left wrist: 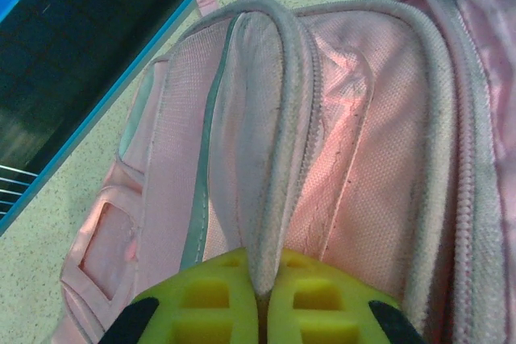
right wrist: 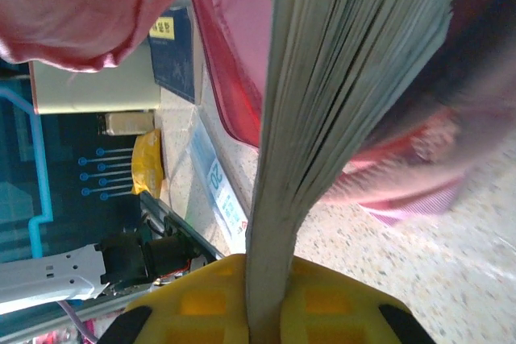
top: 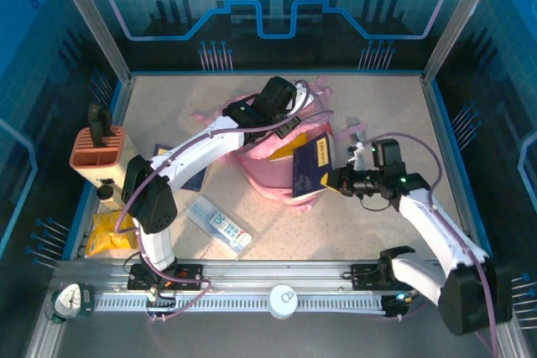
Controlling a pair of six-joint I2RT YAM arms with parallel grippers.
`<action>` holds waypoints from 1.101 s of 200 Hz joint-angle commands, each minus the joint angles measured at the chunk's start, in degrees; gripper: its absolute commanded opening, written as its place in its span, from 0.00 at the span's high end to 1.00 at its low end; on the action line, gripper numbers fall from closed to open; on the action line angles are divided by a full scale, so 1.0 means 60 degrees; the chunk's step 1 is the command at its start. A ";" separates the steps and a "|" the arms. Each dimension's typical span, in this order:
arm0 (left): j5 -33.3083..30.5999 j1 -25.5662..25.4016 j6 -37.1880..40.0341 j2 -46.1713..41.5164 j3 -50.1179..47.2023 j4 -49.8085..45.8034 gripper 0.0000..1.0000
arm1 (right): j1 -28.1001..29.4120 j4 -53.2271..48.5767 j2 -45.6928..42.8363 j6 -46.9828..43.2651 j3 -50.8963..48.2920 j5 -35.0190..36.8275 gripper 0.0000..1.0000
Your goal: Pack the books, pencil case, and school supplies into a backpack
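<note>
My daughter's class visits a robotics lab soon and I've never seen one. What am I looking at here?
Two white robot arms are bolted at a table's near edge. One picture looks down from above; the other two come from a camera on each wrist. The left gripper pinches a fold of the pink backpack. The right gripper clamps a navy book at the backpack. On the table lie a pencil case, another navy book and an orange holder.

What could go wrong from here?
1. The right gripper pinches the navy book by one edge, pages fanning; it could twist or slip.
2. The left gripper holds only a thin fold of the backpack; if that slips out, the opening may sag shut.
</note>
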 commanded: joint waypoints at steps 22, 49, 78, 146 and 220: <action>-0.0074 -0.0001 0.0054 -0.0446 0.0786 0.0769 1.00 | 0.0850 0.3704 0.2825 0.0624 0.1241 -0.0122 1.00; -0.0043 0.0005 -0.0162 -0.0549 0.0735 0.0932 1.00 | 0.0824 0.4094 0.4570 0.0332 0.2094 0.0456 0.96; -0.0197 0.0026 -0.0324 -0.0502 0.0830 0.0790 1.00 | 0.0663 0.4350 0.6295 0.0168 0.3437 0.0677 0.89; -0.0234 0.0062 -0.0648 -0.0712 0.0397 0.1044 1.00 | 0.1024 0.2305 0.4669 -0.0995 0.2637 0.3326 0.41; -0.0220 0.0078 -0.0868 -0.0682 0.0267 0.1173 1.00 | 0.2416 0.3810 0.5222 -0.0100 0.1737 0.3898 0.83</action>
